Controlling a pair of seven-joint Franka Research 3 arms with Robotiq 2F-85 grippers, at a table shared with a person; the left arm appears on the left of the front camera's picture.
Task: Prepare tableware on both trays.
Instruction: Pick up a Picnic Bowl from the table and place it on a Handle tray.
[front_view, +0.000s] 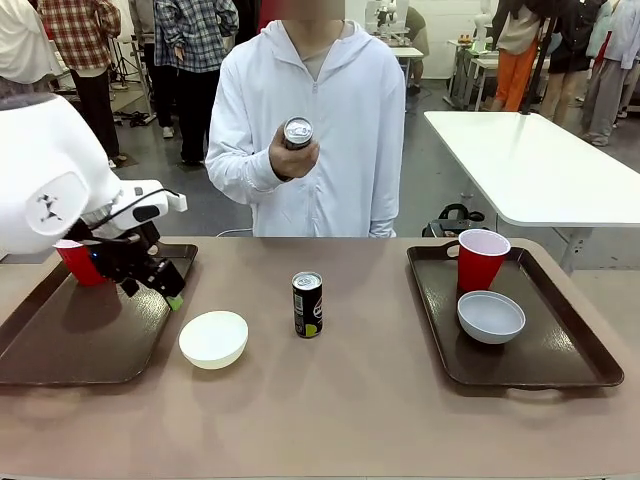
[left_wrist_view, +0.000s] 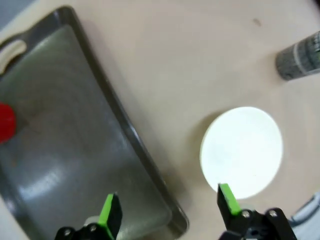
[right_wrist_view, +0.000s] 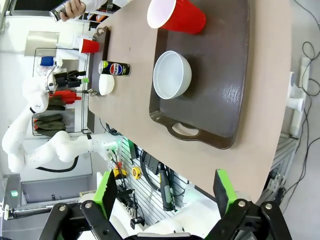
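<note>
Hovering left gripper (front_view: 170, 293): fingers spread wide with nothing between them. It hangs just left of the white bowl (front_view: 213, 339), over the right-hand rim of the left tray (front_view: 90, 378).
White bowl: sits on bare table, outside both trays.
Right gripper (right_wrist_view: 165, 192): also spread and empty, held high, well to the right of the white bowl.
Other tableware: one red cup (front_view: 78, 262) is on the left tray, far-left of the white bowl. A standing can (front_view: 307, 304) is near the bowl's right. Well right of the bowl, the right tray (front_view: 540, 350) carries a red cup (front_view: 482, 260) and a grey-blue bowl (front_view: 491, 316). Beyond the bowl, the person's hand (front_view: 290, 155) holds a second can (front_view: 298, 133).
Risk: a straight descent would probably put one finger on the tray rim rather than around the bowl. A pinch on the bowl's thin, smooth lip may slip or skid it toward the standing can.
Left wrist view: shows the tray rim running between the fingers, which the front view leaves unclear.
Front view: shows the person's hand with its can, absent from the left wrist view.
</note>
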